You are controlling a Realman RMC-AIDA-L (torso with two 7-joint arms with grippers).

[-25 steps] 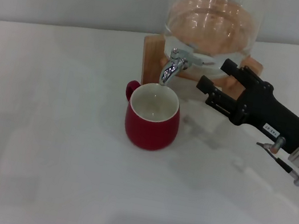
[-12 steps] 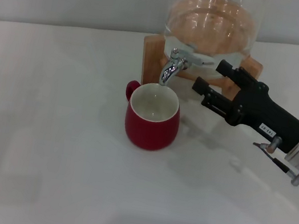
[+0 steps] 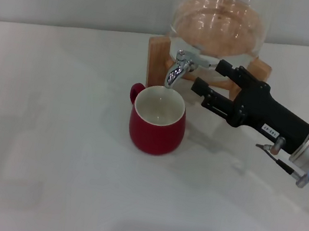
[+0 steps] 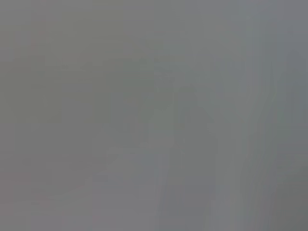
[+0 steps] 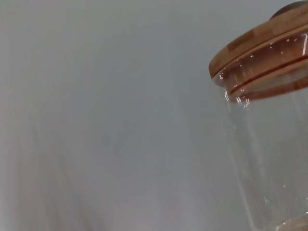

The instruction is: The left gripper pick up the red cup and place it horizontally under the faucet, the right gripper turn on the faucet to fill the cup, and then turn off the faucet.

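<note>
The cup (image 3: 157, 122) is sitting upright on the table (image 3: 46, 150) with its mouth directly below the spout of the faucet (image 3: 181, 66), so any water released should be falling straight into it; its handle is pointing away toward the left rear. That placement suggests the cup step is done and the tap step is in hand. The right gripper (image 3: 210, 80) is reaching in from the right at faucet height, its fingers spread apart and grasping nothing, one fingertip lying just beside the lever and the other lower, near the cup's rim. That stance is lining the jaws up to take the lever between them. No stream is showing at the spout, though a thin one would be hard to make out here. The jar (image 3: 220, 22) is resting in its wooden stand (image 3: 157, 53) behind the cup, which is lifting the spout clear of the cup's rim.

Counting: one cup, one faucet, one jar, one stand, one gripper in sight. The left gripper is showing nowhere.
</note>
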